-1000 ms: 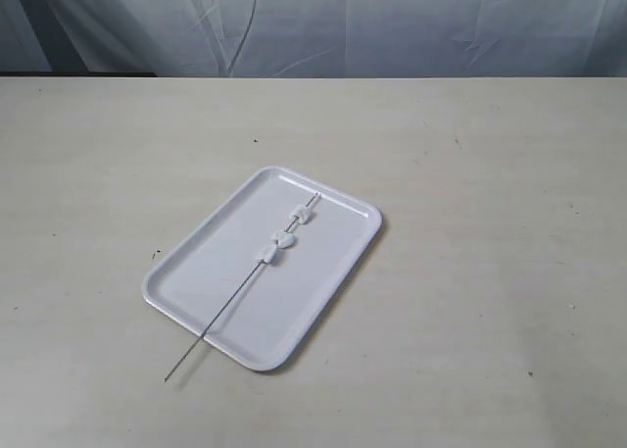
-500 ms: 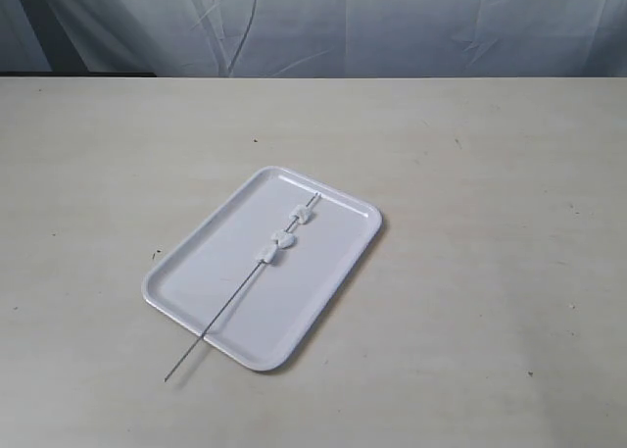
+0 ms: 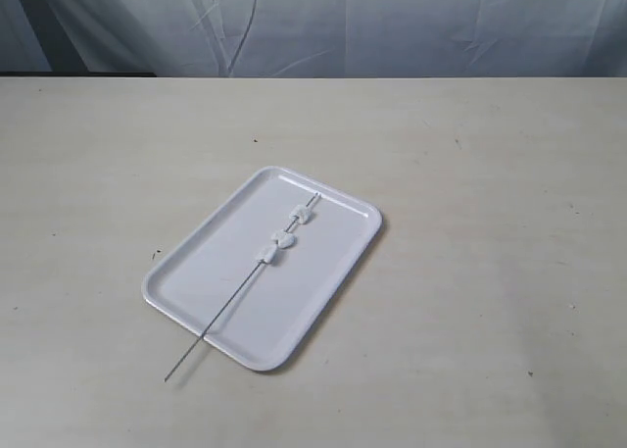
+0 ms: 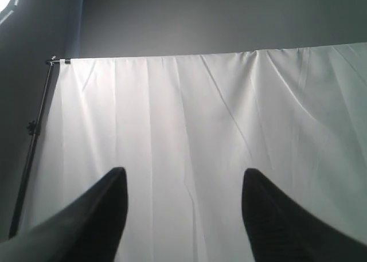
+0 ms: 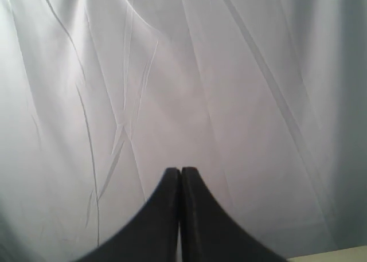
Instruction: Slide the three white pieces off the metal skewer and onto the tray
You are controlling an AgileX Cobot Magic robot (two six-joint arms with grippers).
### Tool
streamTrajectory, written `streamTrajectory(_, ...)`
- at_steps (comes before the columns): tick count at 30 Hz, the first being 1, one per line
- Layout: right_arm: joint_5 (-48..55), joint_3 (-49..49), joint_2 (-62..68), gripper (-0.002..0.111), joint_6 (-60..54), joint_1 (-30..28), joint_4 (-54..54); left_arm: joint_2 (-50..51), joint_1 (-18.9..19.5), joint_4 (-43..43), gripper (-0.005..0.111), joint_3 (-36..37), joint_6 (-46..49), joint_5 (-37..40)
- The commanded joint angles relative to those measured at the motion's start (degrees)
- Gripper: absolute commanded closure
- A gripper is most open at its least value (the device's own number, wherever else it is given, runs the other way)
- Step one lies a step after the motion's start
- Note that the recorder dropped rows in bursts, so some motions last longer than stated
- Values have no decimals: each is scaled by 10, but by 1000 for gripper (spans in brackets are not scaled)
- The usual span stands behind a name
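Observation:
The white tray (image 3: 206,272) lies askew in the middle of the table. The thin metal skewer (image 3: 223,313) crosses it lengthwise, its near tip sticking out past the tray's front rim onto the table. Three white pieces (image 3: 279,242) are threaded on its far half: two close together and one (image 3: 301,213) nearer the far rim. Neither arm shows in the exterior view. My left gripper (image 4: 182,179) is open and points at a white curtain, nothing between its fingers. My right gripper (image 5: 180,171) is shut with its black fingers pressed together, empty, also facing the curtain.
A beige table (image 3: 490,272) surrounds the tray on all sides. A white draped curtain (image 3: 392,26) hangs behind the table's far edge. A dark stand pole (image 4: 31,141) holds the curtain's side in the left wrist view.

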Motion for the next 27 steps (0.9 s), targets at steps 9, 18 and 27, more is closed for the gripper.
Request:
streamTrajectory(9, 161, -4, -4, 109, 207, 15, 0, 13, -3, 246, 63, -16, -357, 61)
streamTrajectory(18, 220, -53, 12, 109, 205, 76, 3, 239, -19, 554, 61, -160, -535, 46)
streamTrajectory(27, 360, -155, 110, 109, 82, 165, 13, 573, -31, 917, 56, -312, -917, -47)
